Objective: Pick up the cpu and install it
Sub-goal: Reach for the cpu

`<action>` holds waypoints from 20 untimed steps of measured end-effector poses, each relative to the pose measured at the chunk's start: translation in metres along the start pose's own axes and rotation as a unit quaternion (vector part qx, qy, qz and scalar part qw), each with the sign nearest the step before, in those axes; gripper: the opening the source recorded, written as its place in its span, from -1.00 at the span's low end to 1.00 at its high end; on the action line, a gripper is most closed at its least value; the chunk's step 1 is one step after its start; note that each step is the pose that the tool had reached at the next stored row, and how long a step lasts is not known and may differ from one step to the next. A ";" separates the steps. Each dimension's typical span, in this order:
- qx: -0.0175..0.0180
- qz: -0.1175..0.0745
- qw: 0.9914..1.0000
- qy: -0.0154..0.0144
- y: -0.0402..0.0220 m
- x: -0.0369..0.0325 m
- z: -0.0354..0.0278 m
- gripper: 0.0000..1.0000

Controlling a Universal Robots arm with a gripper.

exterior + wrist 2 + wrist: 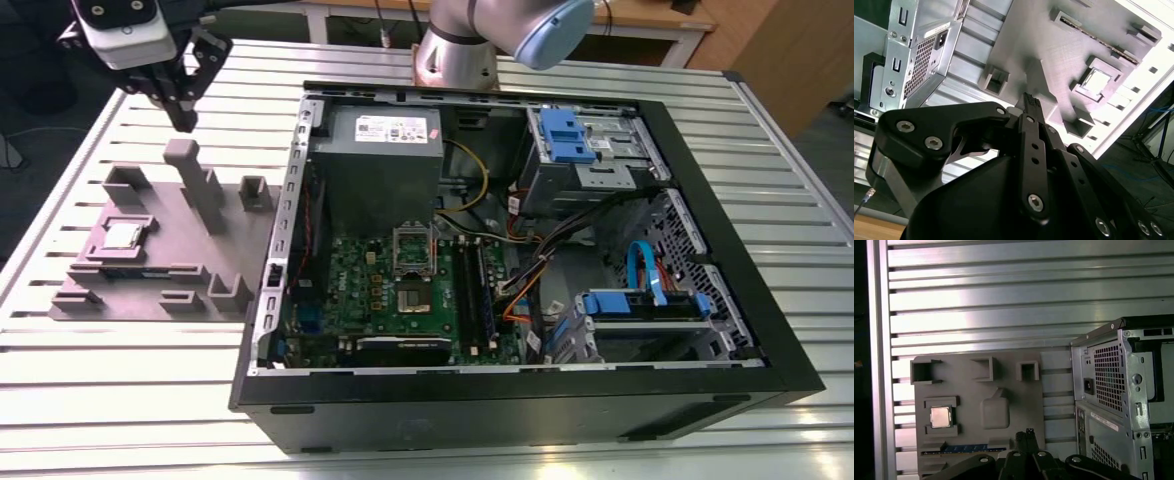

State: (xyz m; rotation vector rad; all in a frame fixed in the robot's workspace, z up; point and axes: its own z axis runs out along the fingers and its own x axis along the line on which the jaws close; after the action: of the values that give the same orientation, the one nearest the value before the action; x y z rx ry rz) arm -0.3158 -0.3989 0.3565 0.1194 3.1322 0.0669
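Note:
The cpu (123,235), a small square chip with a shiny metal top, lies flat in a recess of the grey-purple fixture block (167,270) at the exterior view's left. It also shows in both wrist views, as the cpu (940,417) and the cpu (1097,81). My gripper (183,118) hangs high over the table beyond the fixture's far edge, well apart from the chip. Its dark fingers (1030,102) sit pressed together, shut, with nothing between them. The green motherboard (400,290) with its metal socket frame (412,250) lies inside the open computer case.
The black computer case (534,395) lies open on the slatted aluminium table (120,400). Inside are a grey power supply (376,150), blue drive brackets (567,135) and loose cables (534,270). A tall post (187,175) rises from the fixture. The arm's base (461,50) stands behind the case.

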 end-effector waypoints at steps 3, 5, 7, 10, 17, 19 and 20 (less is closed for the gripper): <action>0.000 0.000 1.000 0.000 -0.0001 0.0007 0.0000 -0.80; 0.000 0.000 1.000 0.000 -0.0001 0.0011 0.0000 -0.80; 0.000 0.000 1.000 0.000 -0.0001 0.0016 0.0000 -0.80; 0.000 0.000 1.000 0.000 -0.0002 0.0023 0.0000 -0.80; 0.000 0.000 1.000 0.000 -0.0003 0.0039 0.0001 -0.80; 0.000 0.000 1.000 0.000 -0.0003 0.0043 0.0001 -0.80; 0.000 0.000 1.000 0.000 -0.0004 0.0045 0.0001 -0.80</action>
State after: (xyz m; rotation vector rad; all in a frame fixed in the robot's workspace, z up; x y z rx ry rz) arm -0.3204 -0.3989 0.3564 0.1194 3.1321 0.0669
